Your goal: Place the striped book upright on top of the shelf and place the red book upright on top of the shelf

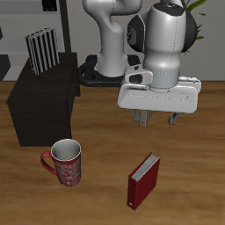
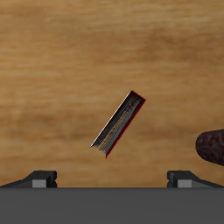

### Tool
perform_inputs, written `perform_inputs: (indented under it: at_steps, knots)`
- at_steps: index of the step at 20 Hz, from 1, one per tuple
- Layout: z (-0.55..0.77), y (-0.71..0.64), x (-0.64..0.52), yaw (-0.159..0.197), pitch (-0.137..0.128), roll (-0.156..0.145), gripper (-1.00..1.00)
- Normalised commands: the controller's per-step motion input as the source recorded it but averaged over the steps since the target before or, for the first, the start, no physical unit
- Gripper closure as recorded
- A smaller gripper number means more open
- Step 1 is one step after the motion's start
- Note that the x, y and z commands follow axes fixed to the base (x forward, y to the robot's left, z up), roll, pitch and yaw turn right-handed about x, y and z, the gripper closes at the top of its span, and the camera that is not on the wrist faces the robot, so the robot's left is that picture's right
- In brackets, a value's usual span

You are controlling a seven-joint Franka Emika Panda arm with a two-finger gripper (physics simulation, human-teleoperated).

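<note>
Bare tabletop [image 1: 189,176] is lying open all around the red book [image 1: 143,181], which is standing upright with nothing touching it. The mug [image 1: 66,163] is standing well apart from the red book, toward the shelf [image 1: 42,107]. The hand [image 1: 156,119] is hanging above the red book with clear air between them.
</note>
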Motion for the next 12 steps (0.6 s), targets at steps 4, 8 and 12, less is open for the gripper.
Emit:
perform_inputs:
  at_steps: [4, 8, 12]
  knots:
    - [-0.12, 0.02, 0.34, -0.051, 0.028, 0.034, -1.00]
    - [-0.23, 0.05, 0.22, -0.056, 0.060, 0.031, -1.00]
    - [-0.21, -0.01, 0.24, -0.015, 0.025, 0.043, -1.00]
